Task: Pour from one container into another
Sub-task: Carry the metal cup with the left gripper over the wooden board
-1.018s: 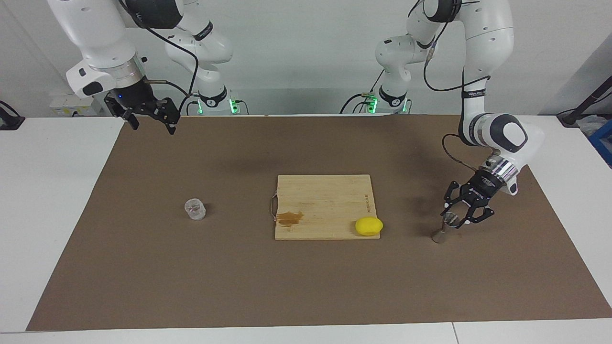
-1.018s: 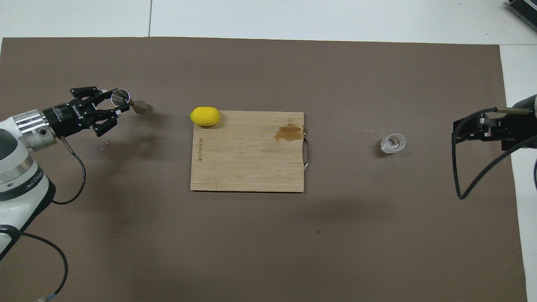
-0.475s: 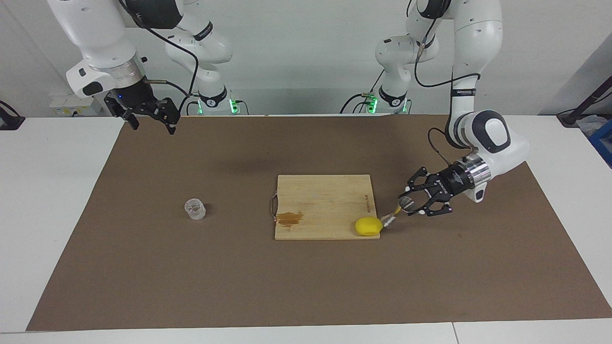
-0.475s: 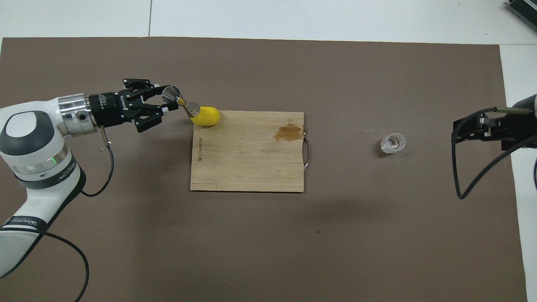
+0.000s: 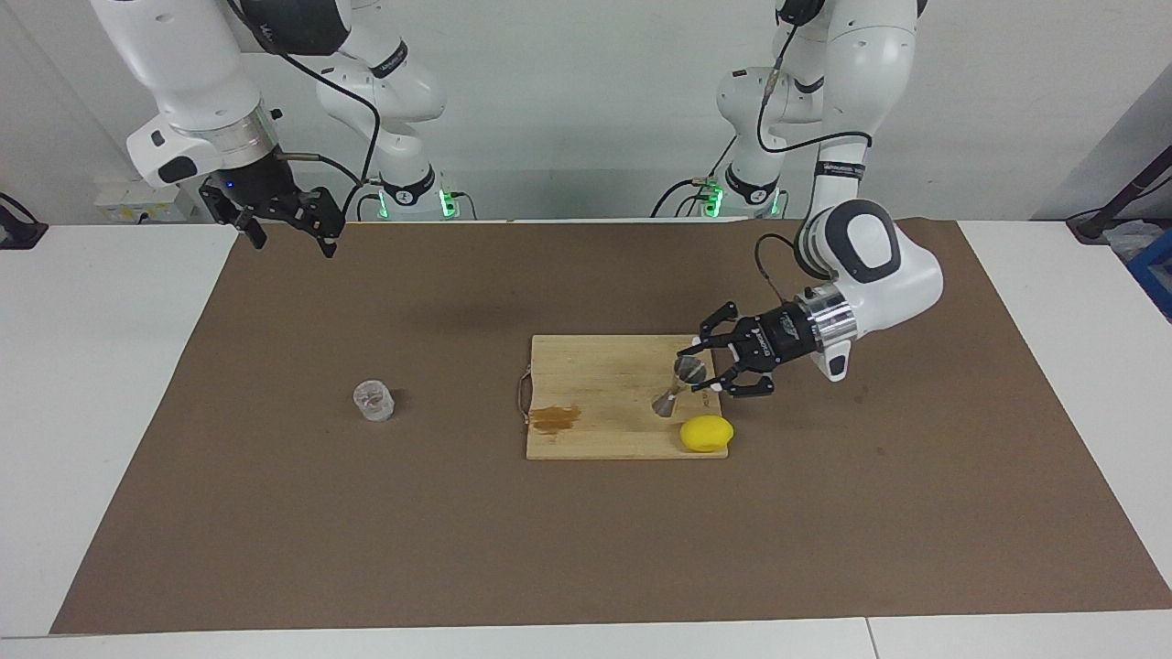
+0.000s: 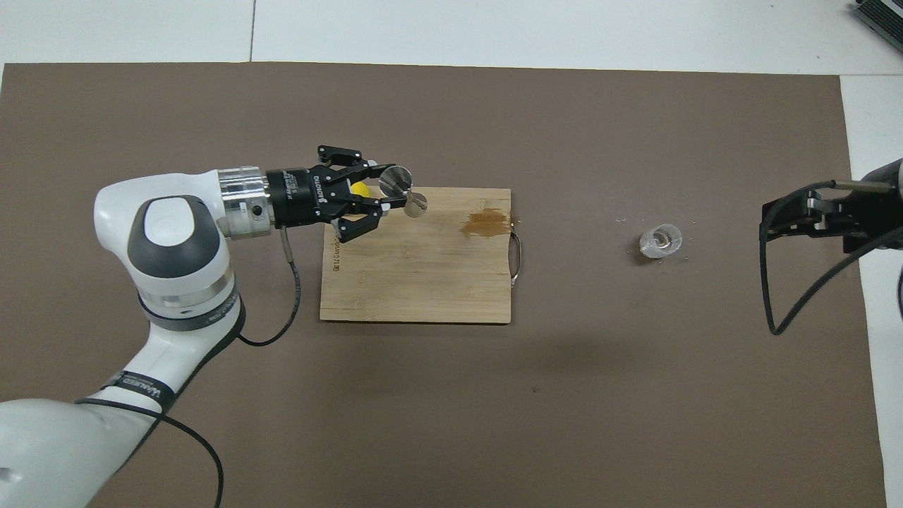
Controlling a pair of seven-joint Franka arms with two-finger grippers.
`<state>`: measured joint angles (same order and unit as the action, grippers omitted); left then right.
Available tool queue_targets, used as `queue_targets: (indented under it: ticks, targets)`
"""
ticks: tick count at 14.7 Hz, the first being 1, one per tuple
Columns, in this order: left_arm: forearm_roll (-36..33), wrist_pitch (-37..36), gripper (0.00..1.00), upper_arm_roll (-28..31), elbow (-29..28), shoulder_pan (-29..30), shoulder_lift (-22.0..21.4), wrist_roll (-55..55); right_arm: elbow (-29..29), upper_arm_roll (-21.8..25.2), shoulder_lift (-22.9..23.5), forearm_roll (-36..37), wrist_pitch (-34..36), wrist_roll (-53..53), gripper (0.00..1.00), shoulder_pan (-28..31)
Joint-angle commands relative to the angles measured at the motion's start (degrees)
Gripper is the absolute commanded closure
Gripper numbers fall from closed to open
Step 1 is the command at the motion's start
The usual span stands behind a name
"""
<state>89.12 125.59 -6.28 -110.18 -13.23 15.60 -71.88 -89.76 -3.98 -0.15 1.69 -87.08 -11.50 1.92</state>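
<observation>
Two cones joined at a waist, the jigger [image 5: 678, 386] is clamped in my left gripper [image 5: 698, 377] and hangs over the board [image 5: 604, 366], over its end toward my left arm. It is tilted: its long axis slants, the gripped cone higher and nearer my wrist, the free cone lower and pointing toward the board's middle. In the overhead view the jigger [image 6: 402, 189] shows its upper mouth as a bright disc. My fingers are closed on that upper cone.

Just under and beside it the lemon [image 5: 706, 433] sits on the board's corner farthest from me, mostly hidden by my gripper [image 6: 384, 194] from above. A brown stain [image 5: 555, 417] marks the board near its handle [image 5: 523, 395], at the end toward my right arm.

On the mat [image 5: 586, 549] the cup [image 5: 374, 401] stands upright, well apart from the board, toward my right arm's end. Bare mat lies between board and cup and all round the cup.

My right gripper [image 5: 291, 229] waits in the air with its fingers spread and nothing in them, over the mat's right-hand side.
</observation>
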Motion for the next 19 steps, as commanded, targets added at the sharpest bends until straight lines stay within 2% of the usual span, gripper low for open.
queue_targets:
  ticks: [1, 3, 7, 9, 19]
  targets:
    - [6.14, 8.68, 1.0, 1.0, -0.56, -7.92, 0.05, -0.11, -1.47, -0.24, -1.08, 0.95, -1.52, -0.72, 0.01, 0.1]
    - [6.6, 10.9, 1.0, 1.09, -0.3, -10.05, 1.27, 0.24, -1.47, -0.33, -1.08, 0.95, -1.43, -0.72, 0.01, 0.1]
    - [7.12, 15.28, 1.0, 0.92, 4.0, -13.38, 5.84, 1.13, -1.47, -0.24, -1.08, 0.95, -1.52, -0.72, 0.01, 0.1]
    - [7.12, 17.58, 1.0, 1.09, 4.01, -15.24, 6.63, 1.04, -1.47, -0.24, -1.08, 0.95, -1.52, -0.72, 0.01, 0.1]
    - [6.77, 17.67, 1.0, 1.18, 4.36, -14.89, 7.78, 2.09, -1.47, -0.24, -1.08, 0.95, -1.52, -0.72, 0.01, 0.1]
